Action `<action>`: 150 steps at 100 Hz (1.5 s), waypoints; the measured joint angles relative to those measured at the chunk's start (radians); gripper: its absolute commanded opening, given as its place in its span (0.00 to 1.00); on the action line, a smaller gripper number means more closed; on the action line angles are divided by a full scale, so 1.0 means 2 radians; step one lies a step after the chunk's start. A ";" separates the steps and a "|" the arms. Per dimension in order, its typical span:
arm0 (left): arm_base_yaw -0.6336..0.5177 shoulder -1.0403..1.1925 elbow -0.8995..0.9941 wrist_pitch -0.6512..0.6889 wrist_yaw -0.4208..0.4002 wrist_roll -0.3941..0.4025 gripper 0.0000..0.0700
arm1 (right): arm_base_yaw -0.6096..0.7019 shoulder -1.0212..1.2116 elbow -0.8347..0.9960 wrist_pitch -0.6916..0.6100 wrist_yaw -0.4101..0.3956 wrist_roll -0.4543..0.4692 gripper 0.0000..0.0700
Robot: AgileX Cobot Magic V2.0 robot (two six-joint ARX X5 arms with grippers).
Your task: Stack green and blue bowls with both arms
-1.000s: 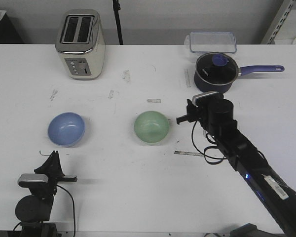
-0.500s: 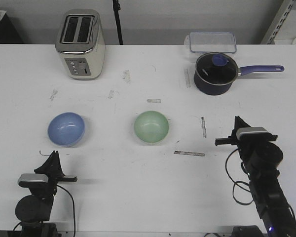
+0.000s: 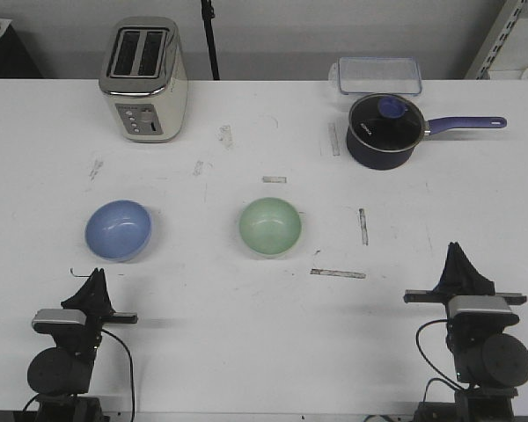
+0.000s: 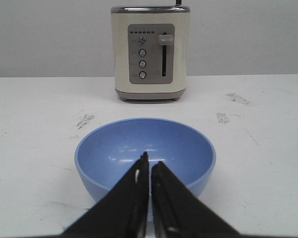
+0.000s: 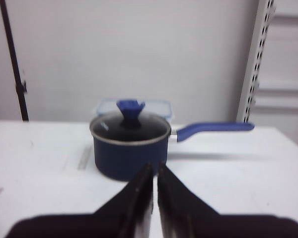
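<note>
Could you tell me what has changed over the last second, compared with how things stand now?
The right arm's tool pulled back from beside the green bowl to the near right edge of the table, empty and closed. It let go of nothing visible. The left tool, blue bowl, green bowl, toaster and saucepan stayed put.

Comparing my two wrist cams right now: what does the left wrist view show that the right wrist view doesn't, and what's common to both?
Left wrist view only: the blue bowl just beyond the left end effector, with the toaster standing behind it.

Right wrist view only: the saucepan with its lid on, a clear container behind it, and the right end effector.

Both: the white table and fingers nearly closed on nothing. Neither shows the green bowl.
</note>
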 measured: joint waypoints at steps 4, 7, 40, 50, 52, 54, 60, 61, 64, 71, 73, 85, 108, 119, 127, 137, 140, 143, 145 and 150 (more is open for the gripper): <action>0.000 0.000 0.000 0.000 0.000 0.000 0.00 | 0.000 -0.017 0.000 -0.004 0.000 0.000 0.01; 0.000 0.000 0.000 0.000 0.000 0.000 0.00 | 0.000 -0.029 0.000 -0.004 0.000 0.000 0.00; 0.000 0.000 0.000 0.000 0.000 0.000 0.00 | 0.000 -0.081 0.000 -0.006 0.002 0.000 0.01; 0.000 0.000 0.000 0.000 0.000 0.000 0.00 | 0.000 -0.081 0.000 -0.007 0.002 0.000 0.01; 0.000 0.000 0.000 0.000 0.000 0.000 0.00 | 0.000 -0.081 0.000 -0.007 0.002 0.000 0.00; 0.000 0.000 0.000 0.000 0.000 0.000 0.00 | 0.000 -0.081 0.000 -0.008 0.002 0.000 0.00; 0.000 0.000 0.000 0.000 0.000 0.000 0.00 | 0.000 -0.081 0.000 -0.009 0.002 0.000 0.00; 0.000 0.000 0.000 0.000 0.000 0.000 0.00 | 0.000 -0.081 0.000 -0.009 0.002 0.000 0.00; 0.000 0.000 0.000 0.000 0.000 0.000 0.00 | 0.000 -0.081 0.000 -0.008 0.002 0.000 0.01; 0.000 0.000 0.000 0.000 0.000 0.000 0.00 | 0.000 -0.081 0.000 -0.008 0.002 0.000 0.01; 0.000 0.000 0.000 0.000 0.000 0.000 0.00 | 0.000 -0.081 0.000 -0.008 0.002 0.000 0.00; 0.000 0.000 0.000 0.000 0.000 0.000 0.00 | 0.000 -0.081 0.000 -0.008 0.002 0.000 0.00; 0.000 0.000 0.000 0.017 0.000 -0.001 0.00 | 0.000 -0.081 0.000 -0.008 0.002 0.000 0.01; 0.000 0.000 0.000 0.032 0.000 -0.016 0.00 | 0.000 -0.081 0.000 -0.008 0.002 0.000 0.00; 0.000 0.000 0.000 0.040 0.000 -0.038 0.00 | 0.000 -0.081 0.000 -0.008 0.002 0.000 0.01; 0.000 0.001 0.004 0.028 0.000 -0.055 0.00 | 0.000 -0.081 0.000 -0.008 0.002 0.000 0.01; 0.000 0.004 0.009 0.022 0.000 -0.055 0.00 | 0.000 -0.081 0.000 -0.008 0.002 0.000 0.00; 0.000 0.008 0.016 0.017 0.000 -0.053 0.00 | 0.000 -0.081 0.000 -0.008 0.002 0.000 0.01; 0.000 0.012 0.021 0.015 0.000 -0.051 0.00 | 0.000 -0.081 0.000 -0.008 0.002 0.000 0.00; 0.000 0.025 0.039 0.015 0.000 -0.041 0.00 | 0.000 -0.081 0.000 -0.008 0.002 0.000 0.01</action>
